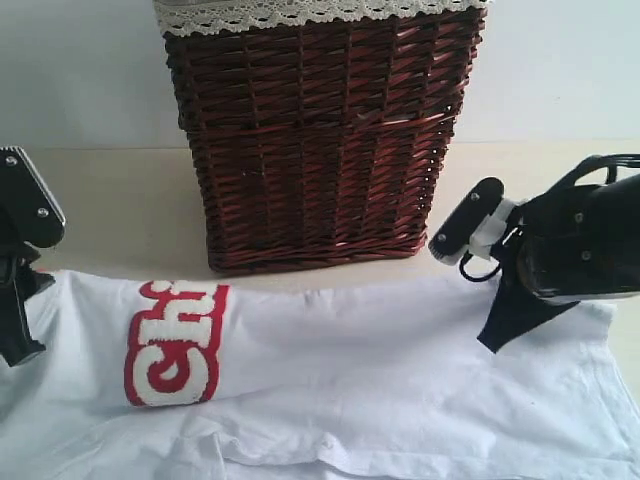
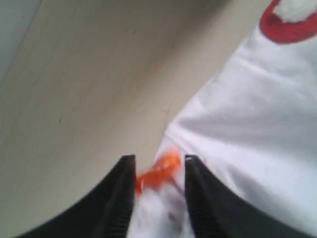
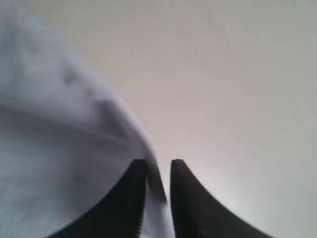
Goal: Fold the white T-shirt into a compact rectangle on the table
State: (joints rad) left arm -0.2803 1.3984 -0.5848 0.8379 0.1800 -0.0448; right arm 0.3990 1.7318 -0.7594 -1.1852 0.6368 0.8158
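The left gripper (image 2: 159,161) has its jaws parted by a clear gap, with the orange neck tag (image 2: 159,174) and a bunch of collar cloth lying between them. The gap looks wider than the cloth, so I judge that it is clamping nothing. The right gripper (image 3: 157,162) shows only a narrow slit between its jaws, and an edge of the white T-shirt (image 3: 54,148) runs through that slit. Whether it pinches the cloth or merely straddles it cannot be told. The main risk I see is snagging: if either arm lifts or pulls away while cloth sits between the jaws, the tag or the edge could catch and drag, skewing the layer that lies folded over. A lopsided release is the other hazard, since one side freed while the other is held would twist the fabric. The shirt lies spread across the table (image 1: 110,200) between the two arms, its collar end at the left gripper and its opposite edge at the right one, with the red-outlined lettering (image 1: 175,345) nearer the left side. The wicker basket (image 1: 320,140) stands just behind the shirt, close enough that a swinging arm could knock it.
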